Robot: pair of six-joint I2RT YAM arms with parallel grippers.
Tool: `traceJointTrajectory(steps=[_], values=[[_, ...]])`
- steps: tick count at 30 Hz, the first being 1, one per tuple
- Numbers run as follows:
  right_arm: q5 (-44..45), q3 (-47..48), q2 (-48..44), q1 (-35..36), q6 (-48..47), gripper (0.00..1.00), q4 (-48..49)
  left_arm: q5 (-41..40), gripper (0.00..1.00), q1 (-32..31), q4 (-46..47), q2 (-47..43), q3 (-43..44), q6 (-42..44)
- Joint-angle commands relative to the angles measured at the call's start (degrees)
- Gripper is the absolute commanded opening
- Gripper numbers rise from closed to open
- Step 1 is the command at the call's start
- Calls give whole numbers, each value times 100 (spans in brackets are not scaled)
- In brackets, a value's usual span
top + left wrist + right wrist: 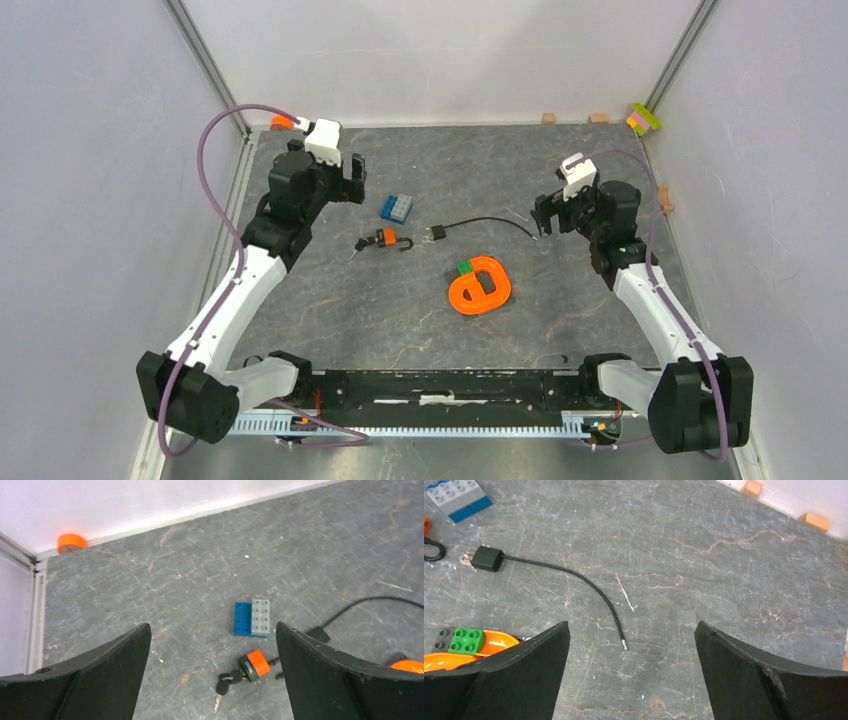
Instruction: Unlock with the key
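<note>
currently both jaws stand apart, holding nothing; key (221, 689) lies on desk (200, 570) at padlock's (254, 664) 8 o'clock.

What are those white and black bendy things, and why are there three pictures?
They are two robot arms, bolted at the near edge of a grey table. Each ends in a pincer called a gripper. One picture looks down from above. The other two come from little cameras on the wrists, so the big black shapes there are the gripper's own fingers. The left gripper and the right gripper are both open and hold nothing. On the table lie a small orange padlock with a tiny black-headed key beside it, a blue and grey toy brick, a little black lock on a thin cable, and an orange ring-shaped piece with a green brick on it.
</note>
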Motion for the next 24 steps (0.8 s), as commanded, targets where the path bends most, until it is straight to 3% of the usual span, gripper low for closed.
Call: traceJointTrajectory(steps=[1, 6, 12, 24], values=[[46, 602, 3, -8, 198, 98, -106, 551, 100, 31, -209, -340, -330, -77], [288, 573, -118, -13, 147, 98, -170, 888, 100, 45, -35, -782, -730, -30], [323, -256, -701, -17, -128, 98, 171, 380, 100, 45, -616, -1153, -561, 413], [495, -435, -1460, -16, -163, 98, 11, 288, 100, 49, -906, -1528, -654, 188]])
